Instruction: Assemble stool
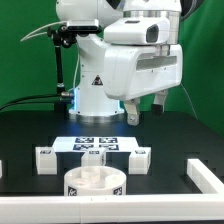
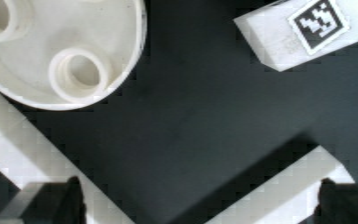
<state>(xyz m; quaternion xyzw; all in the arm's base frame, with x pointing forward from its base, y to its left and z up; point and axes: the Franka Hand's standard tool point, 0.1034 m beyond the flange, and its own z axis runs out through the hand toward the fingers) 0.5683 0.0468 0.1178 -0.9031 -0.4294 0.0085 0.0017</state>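
The stool's round white seat disc [image 1: 95, 183] lies rim up near the front of the black table, with sockets in its floor; the wrist view shows it too [image 2: 51, 50]. Three small white legs with tags stand in a row behind it: one at the exterior view's left [image 1: 45, 158], one in the middle [image 1: 95, 158], one at the right [image 1: 140, 156]. One leg [image 2: 309, 35] appears in the wrist view. My gripper [image 1: 145, 107] [image 2: 194, 205] hangs open well above the table, to the right of the seat disc, with nothing between its fingers.
The marker board [image 1: 98, 143] lies flat behind the legs, in front of the robot base. White border rails run along the table's left [image 1: 4, 170], right [image 1: 206, 172] and front [image 1: 110, 218] edges. Two rail pieces [image 2: 16, 150] show between my fingertips in the wrist view.
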